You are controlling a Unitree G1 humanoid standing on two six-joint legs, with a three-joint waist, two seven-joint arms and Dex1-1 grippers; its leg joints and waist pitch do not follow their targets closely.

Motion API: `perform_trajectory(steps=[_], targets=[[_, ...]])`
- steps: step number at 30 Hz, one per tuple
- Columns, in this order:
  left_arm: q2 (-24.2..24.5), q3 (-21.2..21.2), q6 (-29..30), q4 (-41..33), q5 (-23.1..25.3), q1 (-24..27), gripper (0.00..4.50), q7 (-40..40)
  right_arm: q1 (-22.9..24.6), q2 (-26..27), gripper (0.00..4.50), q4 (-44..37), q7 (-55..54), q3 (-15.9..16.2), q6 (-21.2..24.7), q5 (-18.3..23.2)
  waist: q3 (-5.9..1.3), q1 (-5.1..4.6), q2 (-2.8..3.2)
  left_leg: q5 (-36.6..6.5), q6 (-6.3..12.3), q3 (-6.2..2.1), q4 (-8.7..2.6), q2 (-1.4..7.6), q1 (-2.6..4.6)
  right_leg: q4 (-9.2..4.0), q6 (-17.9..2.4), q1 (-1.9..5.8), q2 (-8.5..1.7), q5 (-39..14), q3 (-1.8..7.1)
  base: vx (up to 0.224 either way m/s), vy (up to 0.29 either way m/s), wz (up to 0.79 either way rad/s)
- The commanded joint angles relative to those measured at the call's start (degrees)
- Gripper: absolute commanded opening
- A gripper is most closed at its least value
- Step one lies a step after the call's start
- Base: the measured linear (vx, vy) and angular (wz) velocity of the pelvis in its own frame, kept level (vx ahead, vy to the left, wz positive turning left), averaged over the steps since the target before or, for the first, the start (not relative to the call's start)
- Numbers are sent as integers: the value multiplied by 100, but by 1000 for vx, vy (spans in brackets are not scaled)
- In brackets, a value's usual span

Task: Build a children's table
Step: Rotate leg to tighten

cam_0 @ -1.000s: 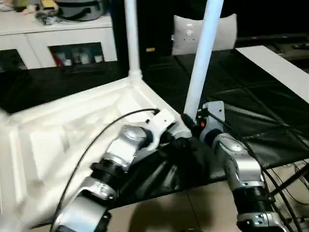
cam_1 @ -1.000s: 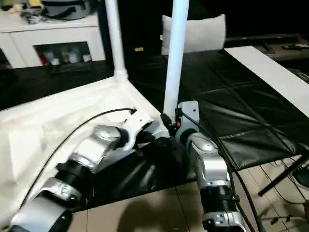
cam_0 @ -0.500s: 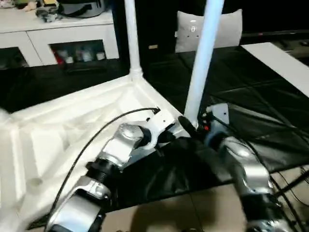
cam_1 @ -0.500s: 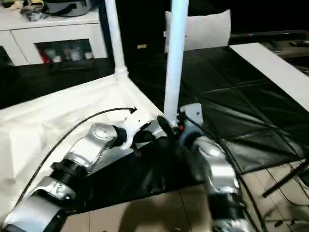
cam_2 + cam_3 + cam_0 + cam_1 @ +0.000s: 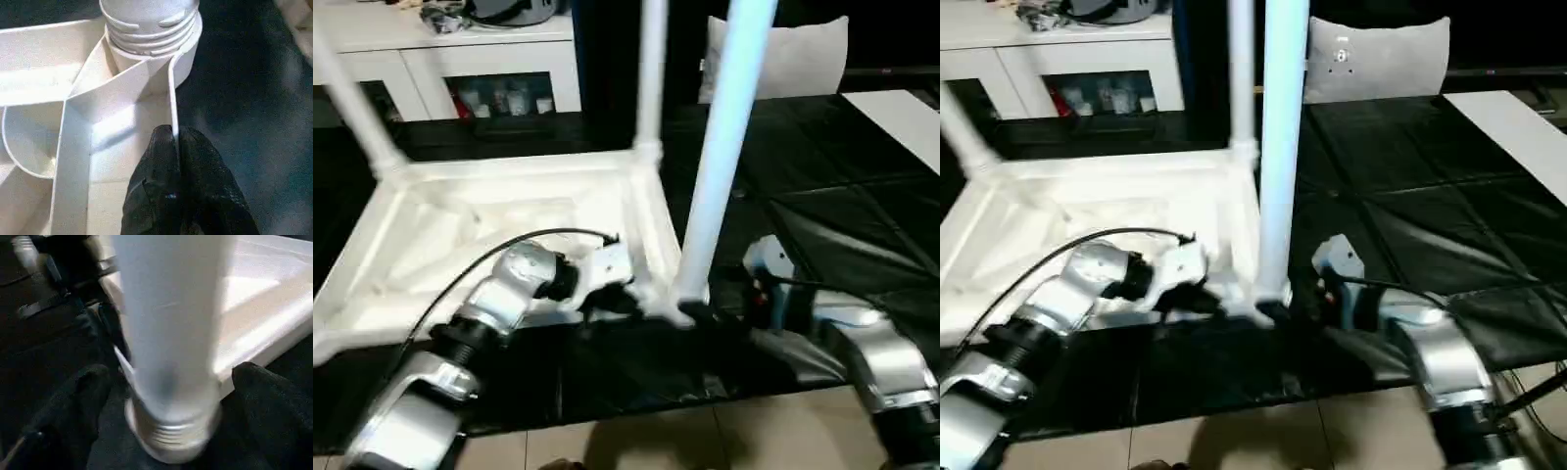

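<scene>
The white tabletop (image 5: pixel 499 220) lies upside down on a black mat, ribbed side up. Three white legs stand in its corner sockets: far left (image 5: pixel 352 108), far right (image 5: pixel 651 78) and near right (image 5: pixel 720 147). My left gripper (image 5: pixel 175 134) is shut on the thin rim wall just beside the near right socket (image 5: pixel 149 29), where the leg's threaded end sits. My right gripper (image 5: pixel 171 372) is open around the base of that same leg (image 5: pixel 166 328). Its fingers (image 5: pixel 73 401) stand apart from the tube on both sides.
A white cabinet with glass doors (image 5: pixel 489 59) stands at the back left. A grey-white cushion-like panel (image 5: pixel 793 54) leans behind the mat (image 5: pixel 832 196), and a white board (image 5: pixel 901 108) lies at the right. Tiled floor (image 5: pixel 705 441) shows at the near edge.
My right gripper has opened, its fingers spreading off the near right leg. The camera has shifted, bringing the far left leg into the picture. My left gripper stays shut on the rim.
</scene>
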Motion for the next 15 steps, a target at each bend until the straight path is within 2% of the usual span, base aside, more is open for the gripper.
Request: perform_trajectory(steps=[1,2,3,4,5,6,9,10,11,13,15], targets=[[94,-323,-303,141,180,-78,0,-433,-85,-48,437,50,361,124,-119,122,-341,-12,-68,-1742,269,-117,-397,356,177,-356,-1308,171,-330,-1660,207,0,0,0],[120,-334,-334,157,178,-90,0,-497,-108,-52,437,51,442,147,-120,155,-337,-6,-65,-1831,222,-121,-399,355,189,-364,-1282,164,-340,-1833,208,0,0,0],[202,-371,-442,199,176,-127,0,-688,-177,-61,437,45,694,229,-125,246,-328,4,-109,-1982,163,-129,-396,349,199,-385,-1204,151,-347,-2182,212,0,0,0],[202,-371,-442,199,176,-127,0,-688,-177,-61,421,45,694,229,-125,246,-317,2,-92,-2041,95,-148,-416,365,191,-387,-1123,148,-359,-2390,221,0,0,0],[250,-397,-503,204,174,-140,0,-798,-212,-70,410,20,841,291,-88,300,-316,1,-103,-2071,65,-147,-419,368,205,-393,-1109,133,-351,-2429,223,0,0,0],[303,-435,-553,190,168,-143,0,-897,-239,-94,403,-32,1009,386,18,370,-323,7,-139,-2035,54,-146,-421,376,209,-388,-1121,128,-357,-2397,234,0,0,0],[358,-495,-687,194,159,-156,0,-1051,-287,-85,377,-57,1196,502,110,433,-335,12,-113,-1960,47,-147,-428,379,204,-359,-1162,129,-344,-2199,232,0,0,0],[374,-516,-741,186,148,-156,0,-1126,-309,-68,377,-50,1265,552,119,440,-341,11,-133,-1927,62,-150,-427,377,190,-339,-1191,139,-338,-2097,226,0,0,0],[377,-520,-777,197,143,-159,0,-1164,-317,-61,359,-40,1302,567,115,440,-342,10,-132,-1903,64,-148,-430,379,185,-333,-1199,139,-339,-2052,228,0,0,0],[371,-531,-812,174,102,-157,0,-1277,-347,-54,354,2,1440,644,162,471,-351,23,-141,-1818,86,-126,-416,374,197,-327,-1250,132,-342,-1898,235,0,0,0],[361,-549,-799,131,74,-151,0,-1344,-367,-53,317,23,1505,702,218,483,-363,42,-132,-1695,115,-121,-407,377,189,-302,-1294,141,-340,-1719,235,0,0,0]])
